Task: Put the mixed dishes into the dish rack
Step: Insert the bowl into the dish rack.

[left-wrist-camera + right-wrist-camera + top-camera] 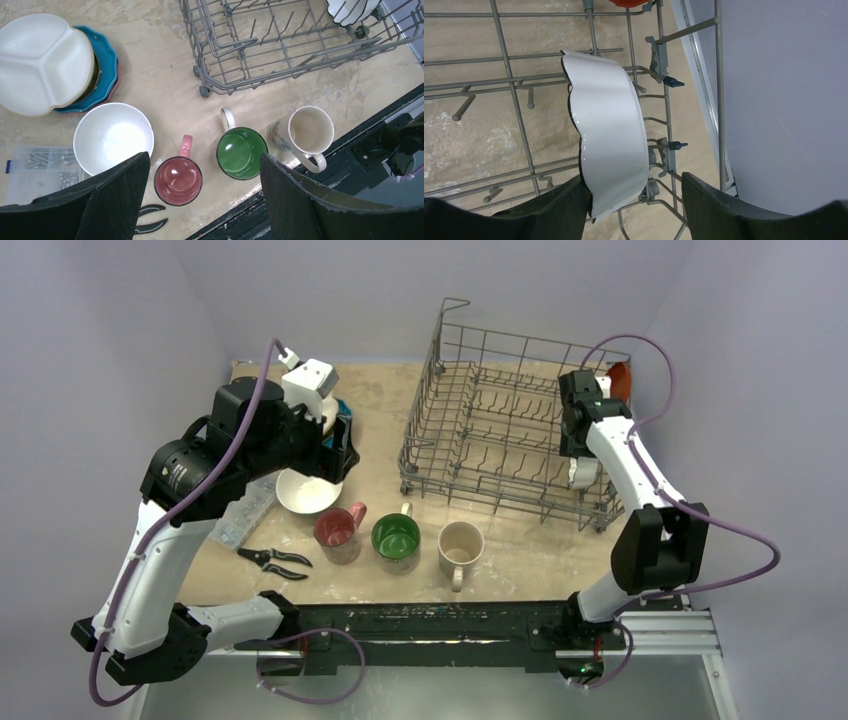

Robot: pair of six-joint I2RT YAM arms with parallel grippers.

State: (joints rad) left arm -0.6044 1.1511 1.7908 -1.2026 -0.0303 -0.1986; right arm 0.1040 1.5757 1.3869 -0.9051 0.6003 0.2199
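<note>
Right wrist view: right fingers (549, 210) spread, white scalloped dish (609, 135) standing on edge between them inside the dish rack (425, 415), by its right wall. Left wrist view: left fingers (100, 200) spread and empty above the red mug (178, 180), green mug (241, 152) and cream mug (311, 131) on the surface, with the white bowl (113, 137) and stacked plates (42, 60) nearby.

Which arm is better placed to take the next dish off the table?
Left. The left hand, open, hangs above the red mug and white bowl; the right hand is in the dish rack, straddling the white dish standing there.
</note>
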